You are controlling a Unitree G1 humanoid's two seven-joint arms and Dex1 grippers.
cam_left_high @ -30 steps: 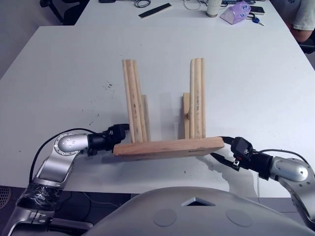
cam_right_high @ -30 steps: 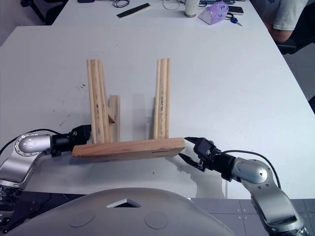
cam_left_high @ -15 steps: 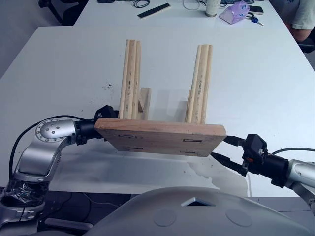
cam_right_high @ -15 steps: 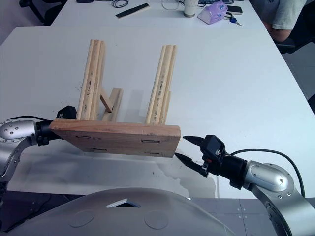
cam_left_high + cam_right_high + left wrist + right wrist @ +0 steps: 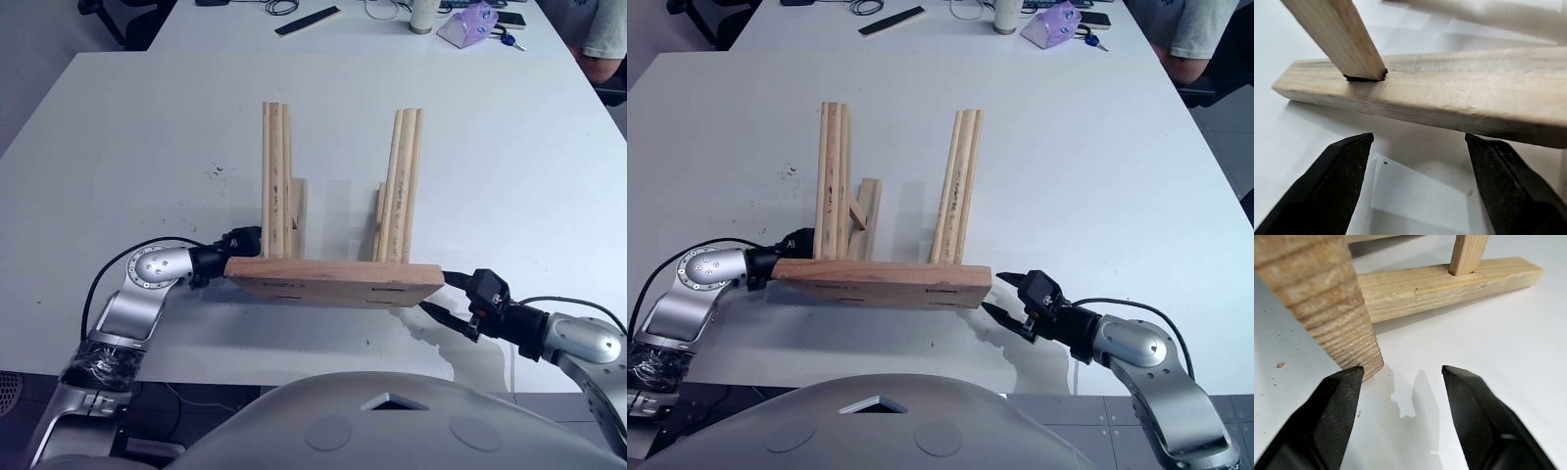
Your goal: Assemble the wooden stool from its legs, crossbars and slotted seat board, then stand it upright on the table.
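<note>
Stool (image 5: 277, 176) tipped back down; L gripper (image 5: 233, 264) spread at seat board (image 5: 338, 280) end, R gripper (image 5: 438, 294) spread beside other end.

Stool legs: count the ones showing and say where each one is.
2. The left leg juts from the seat board near its left end, the right leg near its right end. Further legs may be hidden behind these two.
</note>
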